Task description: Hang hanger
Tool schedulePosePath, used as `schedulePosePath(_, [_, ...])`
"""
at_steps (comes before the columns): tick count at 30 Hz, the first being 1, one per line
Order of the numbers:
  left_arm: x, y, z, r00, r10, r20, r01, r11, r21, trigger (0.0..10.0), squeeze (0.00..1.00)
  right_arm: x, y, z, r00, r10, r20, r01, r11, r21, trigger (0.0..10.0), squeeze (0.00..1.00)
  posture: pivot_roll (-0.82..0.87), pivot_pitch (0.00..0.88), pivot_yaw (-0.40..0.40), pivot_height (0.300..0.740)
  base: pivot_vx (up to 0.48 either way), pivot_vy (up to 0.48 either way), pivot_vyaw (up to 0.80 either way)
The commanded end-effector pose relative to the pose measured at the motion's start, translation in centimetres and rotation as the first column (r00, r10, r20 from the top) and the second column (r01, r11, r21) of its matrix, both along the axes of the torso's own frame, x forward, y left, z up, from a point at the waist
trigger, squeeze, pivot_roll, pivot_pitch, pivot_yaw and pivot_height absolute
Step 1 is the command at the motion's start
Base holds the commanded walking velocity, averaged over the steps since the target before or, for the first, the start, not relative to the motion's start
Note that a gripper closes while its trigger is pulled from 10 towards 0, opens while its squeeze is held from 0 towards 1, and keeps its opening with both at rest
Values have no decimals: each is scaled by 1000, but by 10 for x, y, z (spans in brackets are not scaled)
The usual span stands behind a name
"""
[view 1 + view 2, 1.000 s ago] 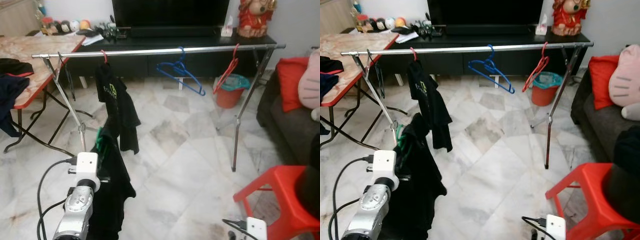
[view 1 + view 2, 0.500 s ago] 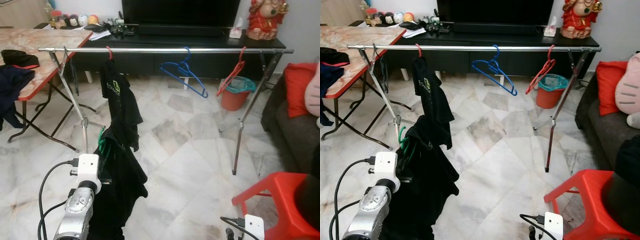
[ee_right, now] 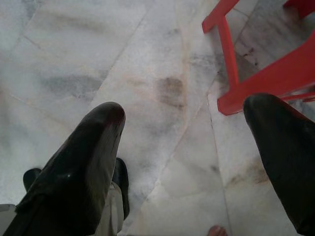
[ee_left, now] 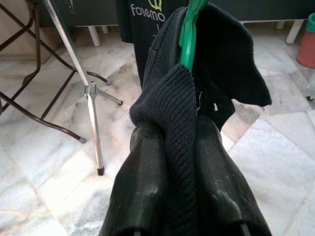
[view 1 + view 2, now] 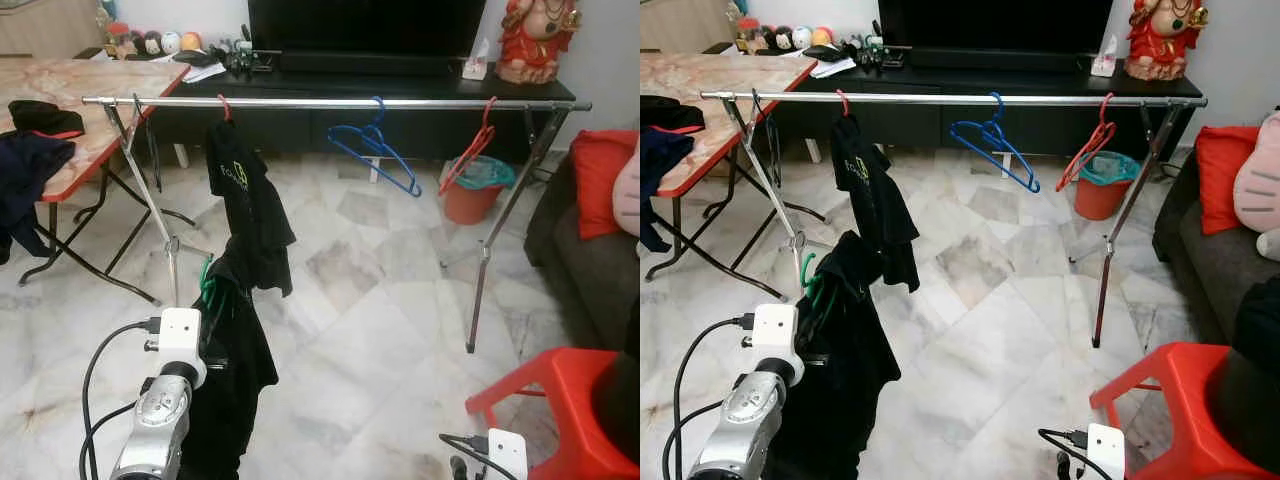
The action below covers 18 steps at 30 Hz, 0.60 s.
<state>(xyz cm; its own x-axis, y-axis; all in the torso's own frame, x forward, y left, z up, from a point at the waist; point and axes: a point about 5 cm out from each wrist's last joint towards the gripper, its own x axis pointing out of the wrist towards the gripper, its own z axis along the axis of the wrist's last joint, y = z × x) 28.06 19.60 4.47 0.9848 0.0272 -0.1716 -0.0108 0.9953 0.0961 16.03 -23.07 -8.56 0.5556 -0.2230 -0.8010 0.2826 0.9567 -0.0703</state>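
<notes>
Hanger task, mid-way: long chrome clothes rail (image 5: 330, 103) on splayed legs spans the upper frame, black TV cabinet behind it. Marble-top folding table with red edge (image 5: 70, 95) at upper left, red plastic stool (image 5: 560, 395) lower right. Already on the rail: black printed t-shirt on a red hanger (image 5: 250, 205) left of centre, bare blue plastic hanger (image 5: 375, 155) in the middle, bare red plastic hanger (image 5: 470, 150) toward the right. Left gripper (image 4: 179, 147) at lower left is clamped on a black knit garment draped over a green plastic hanger (image 4: 188, 34); hook sits well below the rail, near the hung t-shirt. Right gripper (image 3: 189, 147) hangs idle over the floor at lower right, fingers apart, holding nothing. Judged left to do: lift, reach the bar, hook on, release.
</notes>
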Motion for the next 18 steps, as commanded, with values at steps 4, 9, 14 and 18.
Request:
schedulePosePath(4, [3,-1,7,1000,-15,28,15,1000,6,10000,0,1,1,0,1000,-12,-2,12,1000,8,10000,0,-89,0,-27,740,285,0,0])
schedulePosePath(9, [-4,3,1,999,-50,13,49,996,71,10000,0,1,1,0,1000,-12,1,12,1000,8,10000,0,-89,0,-28,740,300,0,0])
schedulePosePath(14, [-8,5,-2,999,-41,6,40,997,63,10000,0,1,0,0,1000,-11,-1,11,1000,8,10000,0,-87,0,-30,740,307,0,0])
schedulePosePath(18, [-7,4,-1,999,-38,11,37,997,60,10000,0,1,1,0,1000,-5,-2,5,1000,8,10000,0,-83,0,-34,740,306,0,0])
